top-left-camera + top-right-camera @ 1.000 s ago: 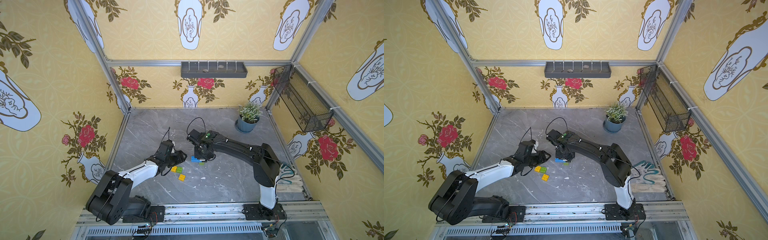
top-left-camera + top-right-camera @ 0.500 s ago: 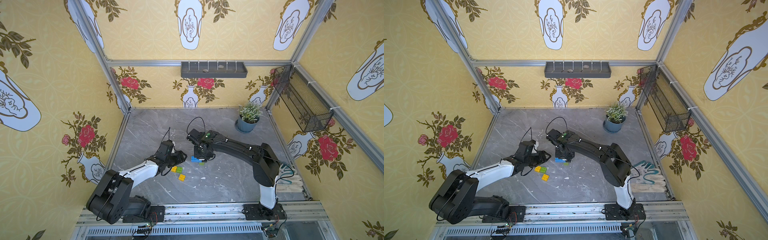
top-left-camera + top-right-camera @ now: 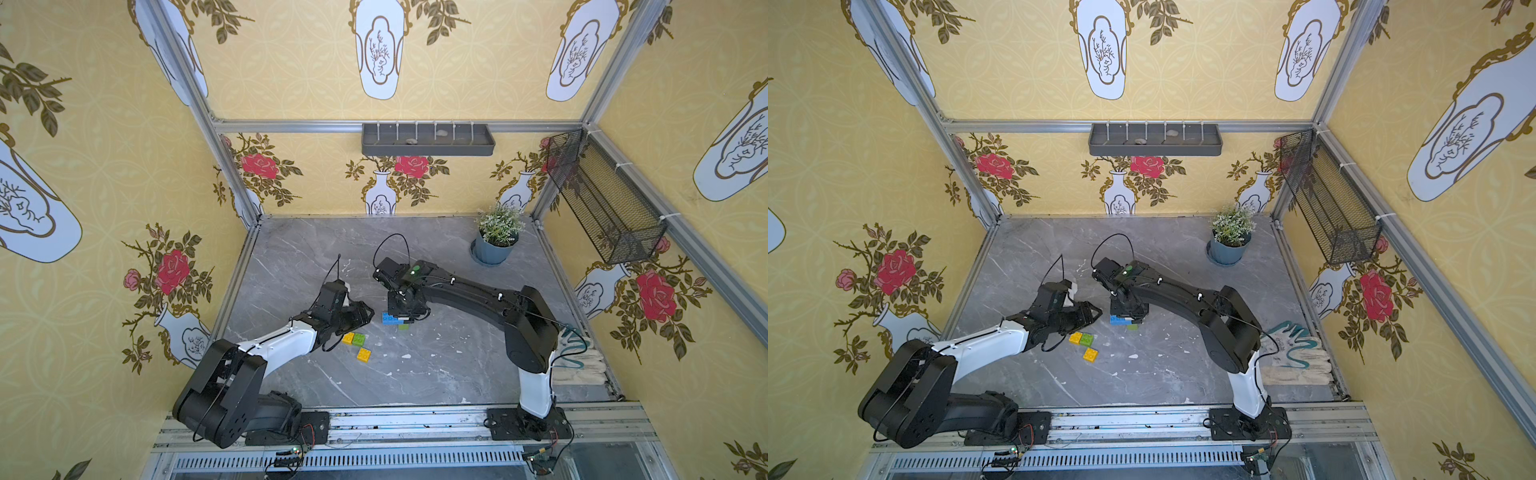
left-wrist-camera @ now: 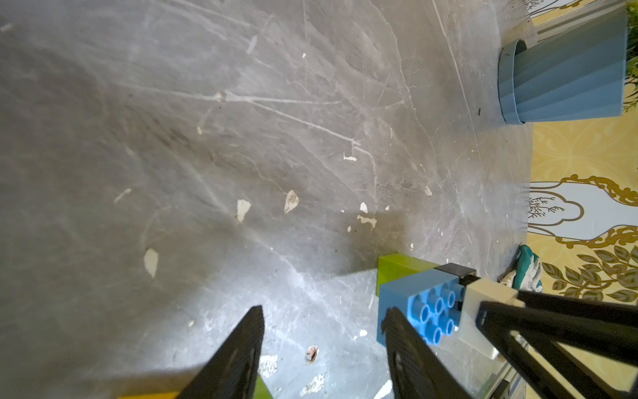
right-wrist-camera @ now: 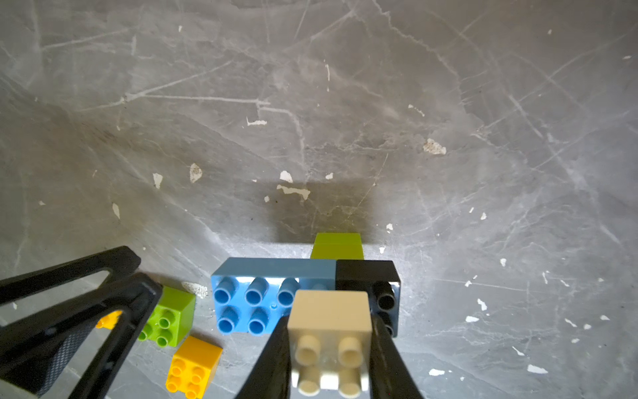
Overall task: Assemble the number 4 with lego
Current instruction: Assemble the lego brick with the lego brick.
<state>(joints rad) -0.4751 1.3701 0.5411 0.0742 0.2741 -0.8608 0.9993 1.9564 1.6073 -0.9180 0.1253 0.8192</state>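
Note:
The number 4 cluster stands mid-table: a blue bar point(image 3: 390, 318) point(image 5: 253, 298) with a black square point(image 5: 374, 281) on one end and a lime green square point(image 5: 336, 246) under it. My right gripper point(image 5: 329, 323) point(image 3: 405, 309) is shut on a white brick point(image 5: 329, 312), which is over the blue bar's studs beside the black square; contact cannot be told. My left gripper point(image 4: 324, 314) point(image 3: 1094, 311) stands open and empty just left of the blue bar. A loose green brick point(image 5: 169, 316) and two yellow bricks point(image 5: 193, 366) point(image 3: 348, 338) lie in front.
A potted plant point(image 3: 496, 239) stands at the back right of the table. Work gloves point(image 3: 579, 359) lie by the right edge. A mesh basket point(image 3: 602, 199) hangs on the right wall and a grey shelf tray point(image 3: 428, 139) on the back wall.

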